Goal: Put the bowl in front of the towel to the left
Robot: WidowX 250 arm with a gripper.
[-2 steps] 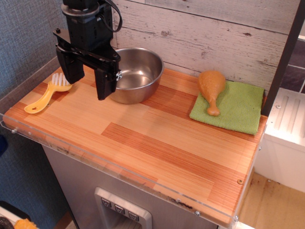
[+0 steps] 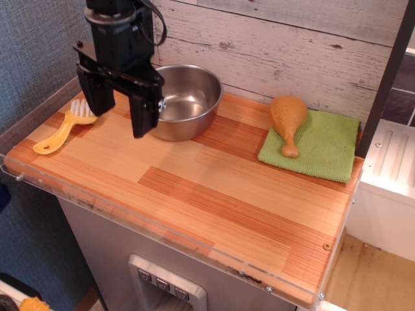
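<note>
Your bowl sits at the back of the wooden surface, left of centre, close to the whitewashed plank wall. It's upright and looks empty inside. You can't see its left rim: the pincer's right-hand finger covers it.

The pincer hangs at the bowl's left side, spread wide, gripping nothing. One black finger overlaps the bowl's left edge in this view; you can't tell if it touches the rim or just stands in front of it. The other finger overlaps the white head of a yellow brush in this view, and contact there is equally unclear. The arm above the pincer is cut off by the top of the frame.

The brush lies on the left end of the surface, handle pointing to the front-left corner, part of its bristle head hidden behind the finger.

The towel lies flat at the right end, well apart from the bowl, its far right corner in plain view beside a dark post. A toy chicken drumstick rests on the towel's left part, its fat end overhanging the towel's back edge onto the wood.
</note>
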